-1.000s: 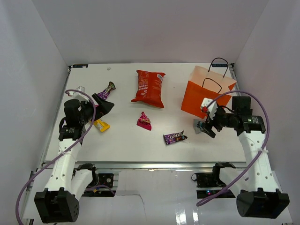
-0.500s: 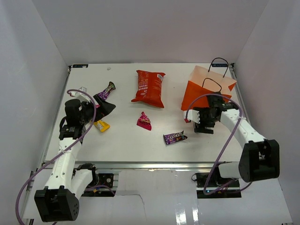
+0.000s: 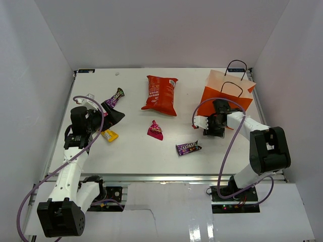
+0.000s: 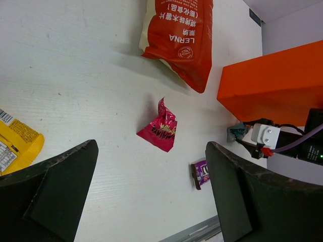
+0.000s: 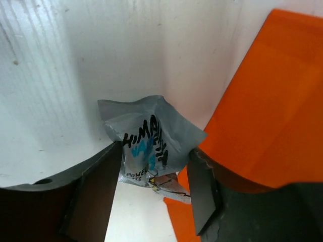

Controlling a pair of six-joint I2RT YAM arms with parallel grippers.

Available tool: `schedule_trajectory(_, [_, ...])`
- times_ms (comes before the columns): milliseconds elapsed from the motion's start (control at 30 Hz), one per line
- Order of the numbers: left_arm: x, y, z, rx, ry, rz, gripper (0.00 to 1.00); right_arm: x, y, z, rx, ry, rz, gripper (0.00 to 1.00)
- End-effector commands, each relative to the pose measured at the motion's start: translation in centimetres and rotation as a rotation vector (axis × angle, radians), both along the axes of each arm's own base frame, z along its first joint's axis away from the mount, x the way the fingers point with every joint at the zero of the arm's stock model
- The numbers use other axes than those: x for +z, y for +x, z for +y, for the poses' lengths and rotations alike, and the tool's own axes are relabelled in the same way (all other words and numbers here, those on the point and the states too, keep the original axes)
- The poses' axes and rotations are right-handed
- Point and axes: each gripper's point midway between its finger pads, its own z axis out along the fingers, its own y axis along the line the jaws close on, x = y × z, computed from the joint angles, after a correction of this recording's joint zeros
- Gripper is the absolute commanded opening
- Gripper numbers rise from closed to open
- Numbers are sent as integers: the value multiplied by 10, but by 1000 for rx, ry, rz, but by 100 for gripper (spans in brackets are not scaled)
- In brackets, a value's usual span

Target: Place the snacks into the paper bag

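My right gripper [image 3: 211,130] is low on the table at the front foot of the orange paper bag [image 3: 209,105]. Its jaws press both sides of a crumpled silvery-blue packet [image 5: 150,140], right beside the bag's wall [image 5: 272,101]. My left gripper [image 3: 113,115] hovers wide open at the left, holding nothing. A red-orange chip bag [image 3: 160,94] lies at the back middle. A magenta packet [image 3: 155,130] and a purple candy bar [image 3: 187,147] lie in the middle. A yellow packet [image 3: 109,134] and another purple candy [image 3: 117,96] lie near the left gripper.
The left wrist view looks across the table at the chip bag [image 4: 179,38], magenta packet [image 4: 160,132], purple bar [image 4: 202,174] and yellow packet [image 4: 15,143]. White walls enclose the table on three sides. The paper bag's black handles [image 3: 236,64] stand up at the back right.
The right arm has swung left and down to the bag's front foot, and its jaws have narrowed onto the silvery-blue packet. The left arm has stayed still.
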Motion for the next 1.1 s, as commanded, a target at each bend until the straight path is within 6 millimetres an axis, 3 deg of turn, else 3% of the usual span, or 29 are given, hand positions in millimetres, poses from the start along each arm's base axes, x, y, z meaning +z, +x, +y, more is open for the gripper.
schedule_trajectory(0, [0,-3,-2,-20,5,-1,98,-7,0,4,-17,13,11,46])
schedule_trajectory(100, [0,-3,-2,-20,6,-2,98,-11,-15,7,-23,41,61,29])
schedule_trajectory(167, [0,-4,-2,-21,7,-1,98,-10,-24,12,-29,74,79,25])
schedule_trajectory(233, [-1,-4,-2,-21,7,0,98,3,-39,26,-13,163,105,22])
schedule_trajectory(333, [-2,-4,-3,-23,3,5,98,42,-64,58,27,356,154,20])
schedule_trajectory(400, [-1,-3,-3,-24,-1,7,98,81,-72,80,66,494,129,19])
schedule_trajectory(467, [-1,-3,-4,-27,-6,7,98,131,-74,99,126,617,77,18])
schedule_trajectory(533, [2,-2,-5,-32,-8,2,98,169,-71,108,134,695,30,17])
schedule_trajectory(567, [2,-2,-4,-33,-8,2,98,208,-63,114,163,744,-63,16])
schedule_trajectory(667, [5,-3,-6,-39,-8,-5,98,274,-54,124,151,861,-163,14])
schedule_trajectory(700, [4,-3,-6,-41,-9,-5,98,319,-45,125,125,919,-243,13])
schedule_trajectory(800, [4,-7,-6,-41,-12,-4,98,400,-18,115,47,1023,-423,12])
schedule_trajectory(900, [4,-11,-6,-40,-10,-2,98,439,9,90,-120,1102,-497,10])
schedule_trajectory(933, [3,-12,-6,-41,-9,-1,98,448,21,73,-178,1111,-540,9])
schedule_trajectory(1000, [3,-14,-6,-38,-6,-1,98,447,43,54,-297,1139,-531,8])
schedule_trajectory(1067, [3,-16,-6,-42,-6,-2,98,439,66,22,-443,1145,-545,8])
